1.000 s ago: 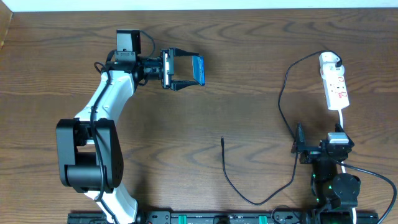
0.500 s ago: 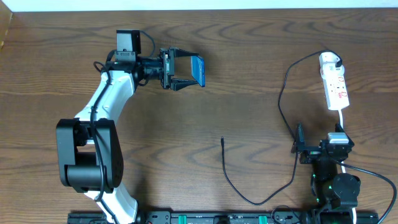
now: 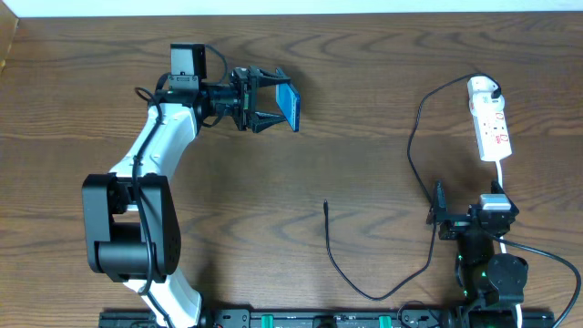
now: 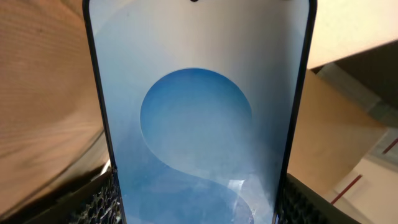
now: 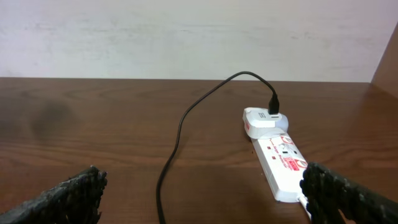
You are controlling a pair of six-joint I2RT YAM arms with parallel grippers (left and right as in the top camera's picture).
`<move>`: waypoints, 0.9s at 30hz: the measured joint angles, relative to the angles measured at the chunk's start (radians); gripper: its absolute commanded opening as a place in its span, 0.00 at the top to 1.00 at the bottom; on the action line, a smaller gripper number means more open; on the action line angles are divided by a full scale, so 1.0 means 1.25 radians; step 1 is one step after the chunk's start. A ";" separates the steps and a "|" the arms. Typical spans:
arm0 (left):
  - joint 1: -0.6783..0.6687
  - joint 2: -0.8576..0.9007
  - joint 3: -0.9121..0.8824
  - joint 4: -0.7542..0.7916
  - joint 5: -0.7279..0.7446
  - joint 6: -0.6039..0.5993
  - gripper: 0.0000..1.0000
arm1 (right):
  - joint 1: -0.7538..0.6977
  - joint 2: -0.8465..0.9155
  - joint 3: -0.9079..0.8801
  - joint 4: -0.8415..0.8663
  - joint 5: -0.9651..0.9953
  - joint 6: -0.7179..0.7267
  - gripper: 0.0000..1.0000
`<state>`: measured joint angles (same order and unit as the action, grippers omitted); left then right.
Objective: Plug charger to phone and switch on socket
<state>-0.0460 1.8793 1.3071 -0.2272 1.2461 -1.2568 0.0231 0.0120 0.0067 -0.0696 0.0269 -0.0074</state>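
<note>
The wooden table (image 3: 364,55) fills the overhead view. At 11 o'clock, the left gripper (image 3: 277,100) is clamped on the blue-screened phone (image 3: 290,105). At 2 o'clock lies the white power strip (image 3: 492,128), its red print too small to read. The charger (image 3: 412,146) has its adapter plugged into the strip, and its black tip (image 3: 326,206) lies loose near centre. At 5 o'clock, the right gripper (image 5: 202,177) has its 2 fingers wide apart, holding nothing.
</note>
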 measured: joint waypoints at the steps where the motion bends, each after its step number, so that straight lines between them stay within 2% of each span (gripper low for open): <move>1: 0.000 0.000 0.000 0.000 0.000 0.010 0.93 | 0.000 0.000 0.000 0.000 0.000 0.000 0.01; 7: 0.000 0.000 0.000 0.000 -0.010 0.067 0.92 | 0.000 0.000 0.000 0.000 0.000 0.000 0.01; 20: 0.000 0.000 0.000 0.000 -0.059 0.090 0.93 | 0.000 0.000 0.000 0.005 -0.004 0.000 0.01; 27: 0.000 0.000 0.000 0.000 -0.084 0.103 0.93 | 0.000 0.000 0.000 0.157 -0.005 0.000 0.01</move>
<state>-0.0460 1.8793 1.3071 -0.2276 1.1412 -1.1286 0.0231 0.0116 0.0067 0.1265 0.0204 -0.0074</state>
